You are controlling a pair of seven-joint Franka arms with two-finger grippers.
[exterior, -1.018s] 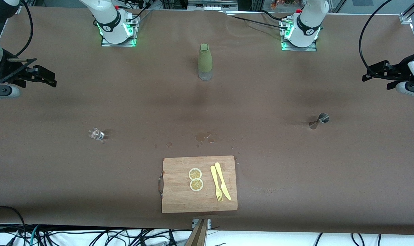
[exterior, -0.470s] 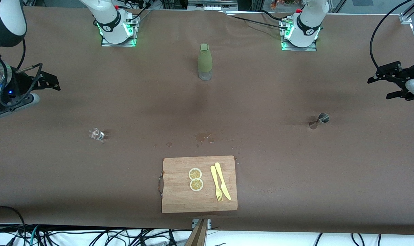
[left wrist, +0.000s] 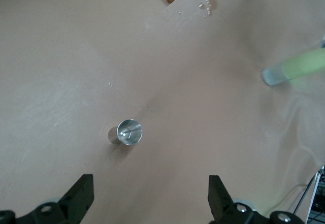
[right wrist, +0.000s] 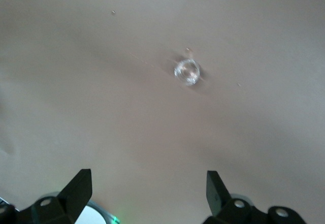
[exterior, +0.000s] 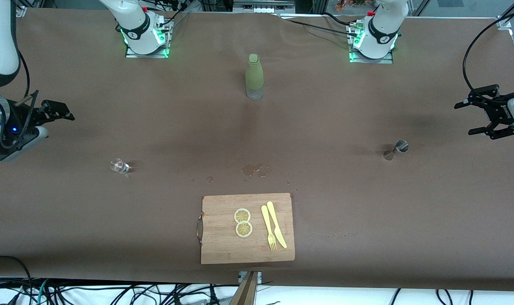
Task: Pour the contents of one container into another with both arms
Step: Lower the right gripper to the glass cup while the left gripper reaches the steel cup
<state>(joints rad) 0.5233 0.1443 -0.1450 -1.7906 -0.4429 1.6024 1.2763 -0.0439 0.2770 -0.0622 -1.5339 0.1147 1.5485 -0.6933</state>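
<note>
Brown table [exterior: 367, 212] carries a steel jigger [exterior: 395, 150] at frame right and a small glass [exterior: 119, 166] at frame left. Left gripper [exterior: 477, 118] hangs at the right edge, jaws spread wide and empty. Right gripper [exterior: 55, 111] hangs at the left edge, likewise spread and empty.

The left gripper [exterior: 482, 112] is held in the air at the left arm's end of the table, jaws spread wide. The right gripper [exterior: 56, 111] is likewise held aloft at the right arm's end, jaws spread.

Brown table [exterior: 367, 237] fills view. Black cables [exterior: 125, 292] lie on white floor [exterior: 345, 296] along its near edge.
</note>
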